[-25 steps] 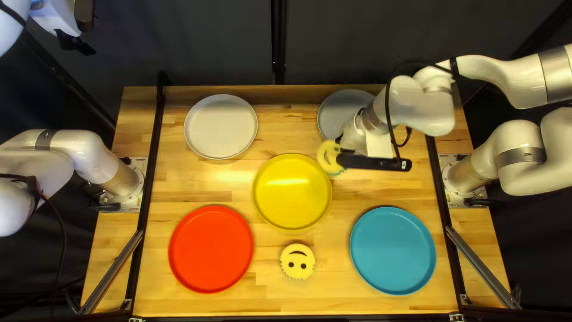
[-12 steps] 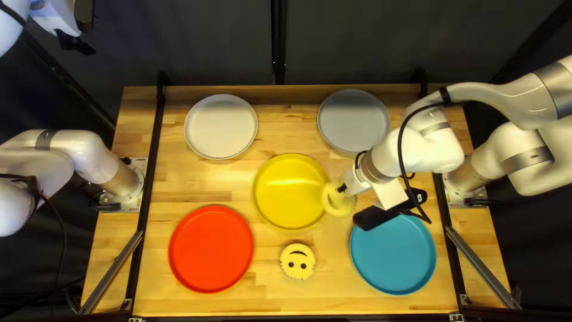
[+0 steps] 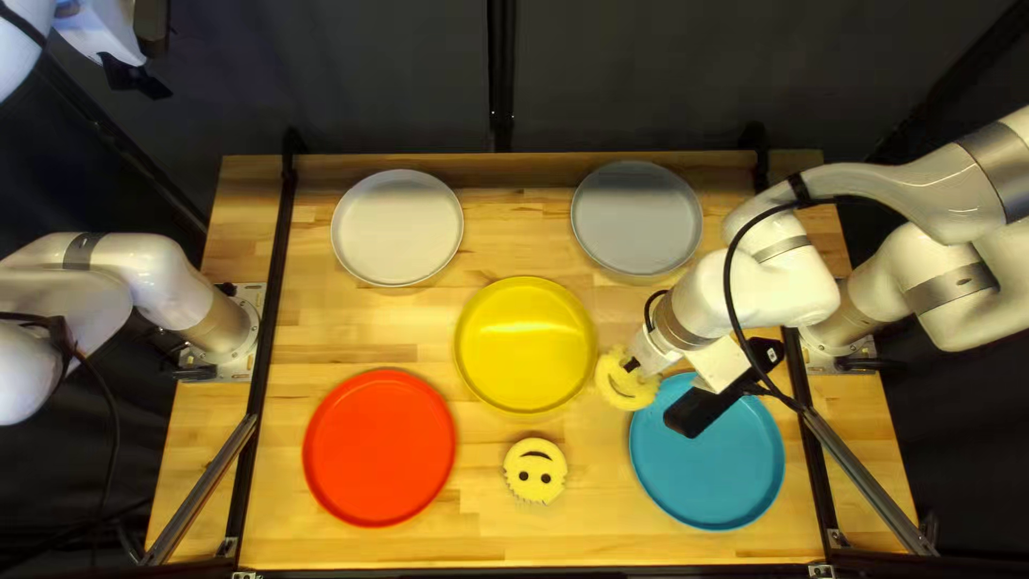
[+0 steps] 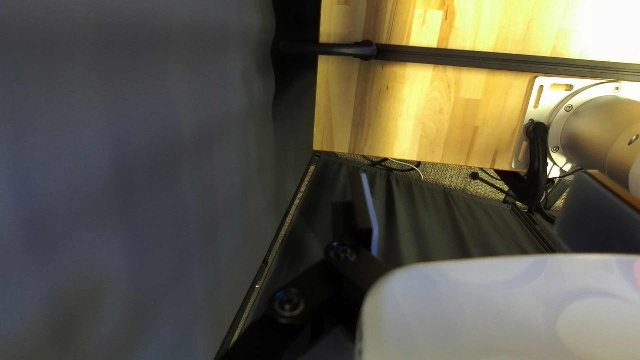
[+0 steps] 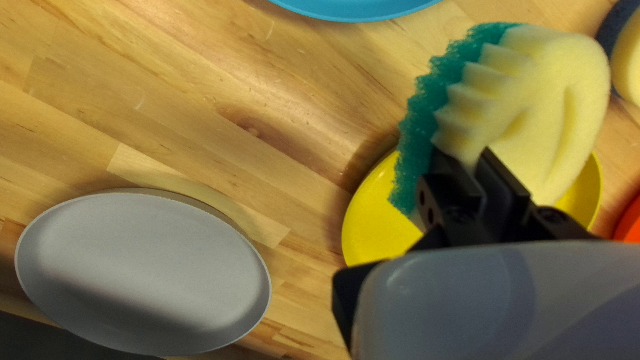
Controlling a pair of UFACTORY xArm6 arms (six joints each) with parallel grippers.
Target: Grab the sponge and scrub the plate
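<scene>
Beside the yellow plate [image 3: 525,345], the right gripper [image 5: 469,160] clamps the sponge [image 5: 567,80] between its fingers, likely keeping the green scourer [image 5: 423,123] free.

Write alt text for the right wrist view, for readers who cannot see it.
My right gripper holds a yellow sponge with a green scouring layer above a wooden table. The sponge partly hides a yellow plate; a grey plate and parts of a blue plate, a red plate and another sponge show.

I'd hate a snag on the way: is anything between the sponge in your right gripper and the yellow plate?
Nothing visible stands between the held sponge and the yellow plate; the other sponge lies nearer the table's near edge, off that path.
</scene>
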